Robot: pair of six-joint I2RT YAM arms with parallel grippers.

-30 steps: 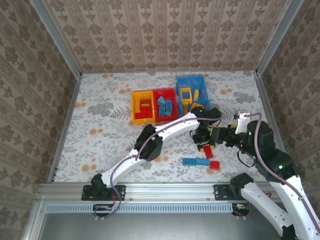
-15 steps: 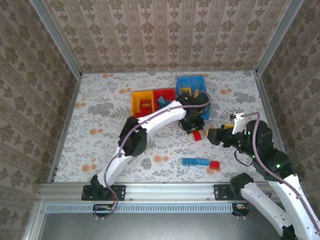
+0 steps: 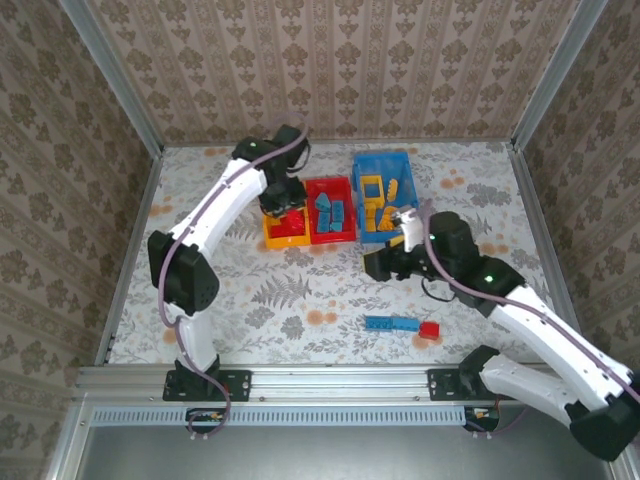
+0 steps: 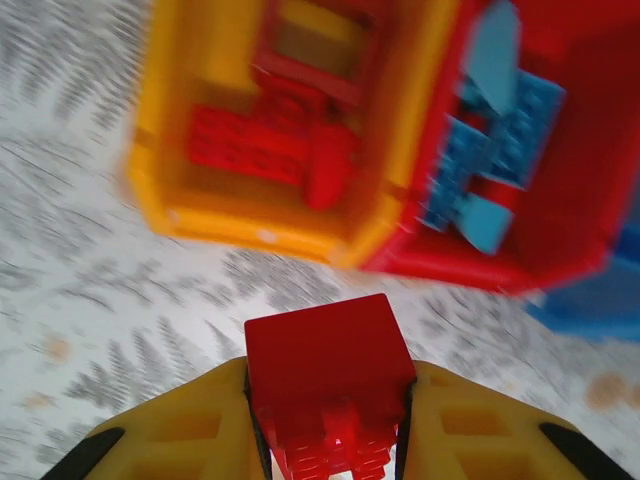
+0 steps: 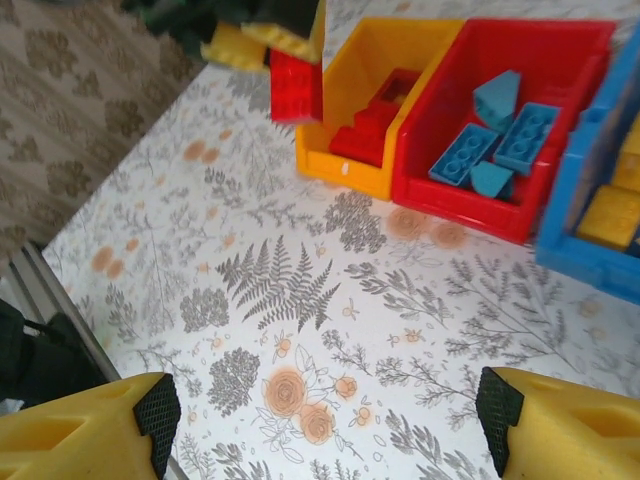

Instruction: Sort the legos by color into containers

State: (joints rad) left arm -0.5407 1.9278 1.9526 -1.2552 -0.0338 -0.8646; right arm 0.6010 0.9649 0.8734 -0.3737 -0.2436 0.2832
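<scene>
Bright, even light; left wrist view motion-blurred.

The table (image 3: pixel 220 290), with a flower pattern, carries three containers in a row toward 12 o'clock: a yellow bin (image 3: pixel 285 242), a red bin (image 3: pixel 331 239) and a blue bin (image 3: pixel 380 158). Toward 5 o'clock lies a long blue brick (image 3: pixel 392 323), with a small red brick (image 3: pixel 429 330) just beside it.

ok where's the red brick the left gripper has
The red brick is clamped in the left gripper, held in the air just short of the yellow-orange bin, the leftmost of the three bins in the top view.
</scene>
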